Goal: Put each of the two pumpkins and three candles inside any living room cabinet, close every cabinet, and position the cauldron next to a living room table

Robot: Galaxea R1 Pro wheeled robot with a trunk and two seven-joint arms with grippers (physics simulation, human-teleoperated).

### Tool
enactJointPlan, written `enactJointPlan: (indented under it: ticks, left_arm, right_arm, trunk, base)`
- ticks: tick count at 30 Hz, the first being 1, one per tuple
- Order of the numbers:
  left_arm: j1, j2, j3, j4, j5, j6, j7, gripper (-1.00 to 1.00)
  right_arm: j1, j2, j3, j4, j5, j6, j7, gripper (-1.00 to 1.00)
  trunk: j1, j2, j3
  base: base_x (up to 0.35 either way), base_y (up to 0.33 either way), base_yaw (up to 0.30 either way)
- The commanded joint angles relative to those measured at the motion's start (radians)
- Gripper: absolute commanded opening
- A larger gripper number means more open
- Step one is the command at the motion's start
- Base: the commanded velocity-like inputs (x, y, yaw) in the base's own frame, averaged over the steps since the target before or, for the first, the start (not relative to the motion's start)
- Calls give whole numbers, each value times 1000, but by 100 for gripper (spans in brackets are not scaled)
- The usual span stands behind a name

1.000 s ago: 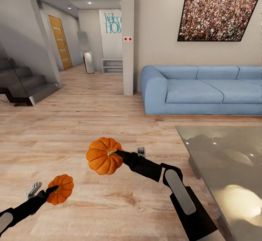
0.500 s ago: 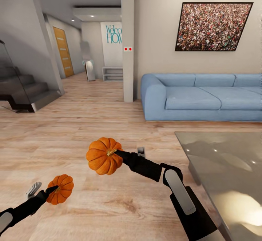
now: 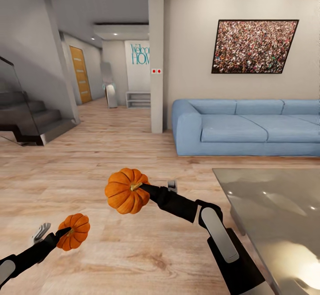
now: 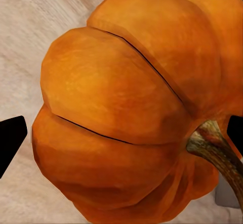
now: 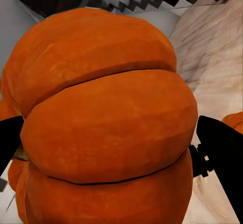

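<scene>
The wood floor (image 3: 111, 161) runs from the foreground back to a hallway, with a dark staircase (image 3: 31, 121) at the left and a square pillar (image 3: 156, 54) near the middle. A long blue sofa (image 3: 249, 126) stands against the far wall beneath a large framed picture (image 3: 253, 46) of a crowd. The table (image 3: 275, 215), with a grey reflective top, occupies the lower right corner, just beside the right arm (image 3: 222, 241). A wooden door (image 3: 81, 74) and a low shelf unit (image 3: 138, 99) sit at the far end of the hallway. The right gripper (image 3: 141, 187) is closed on the larger-looking pumpkin (image 3: 126, 191), gripping at its stem side and holding it above the floor, well in front of the sofa; in the right wrist view that pumpkin (image 5: 101, 127) sits between the two dark fingers (image 5: 223, 158). The left gripper (image 3: 62, 233) is closed on the second pumpkin (image 3: 74, 232), held low at the left, clear of the floor and well apart from the first; a pale wrist fitting shows beside it. In the left wrist view this pumpkin (image 4: 126, 107) lies between the black fingertips (image 4: 11, 138), its brown stem (image 4: 217, 153) curving to one side.
</scene>
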Motion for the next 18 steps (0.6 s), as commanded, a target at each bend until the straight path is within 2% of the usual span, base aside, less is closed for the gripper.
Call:
enactJointPlan:
  ticks: [1,4,10,18]
  left_arm:
    - [-1,1,-5,0,9,4,-1,-100]
    - [-1,1,-5,1,9,4,-1,-100]
    - [-1,1,-5,1,9,4,-1,-100]
    - [-1,1,-5,1,9,4,-1,-100]
  right_arm:
    - [-1,1,-1,0,2,4,2,-100]
    - [-1,1,-1,1,6,4,2,-100]
    - [-1,2,-1,5,53,4,6,-100]
    - [-1,3,-2,6,59,4,8,-100]
  trunk:
    - [-1,0,3]
    - [-2,1,15]
    - [-5,2,38]
    - [-8,4,69]
  base:
    - [0,0,0]
    - [0,0,0]
    - [0,0,0]
    - [0,0,0]
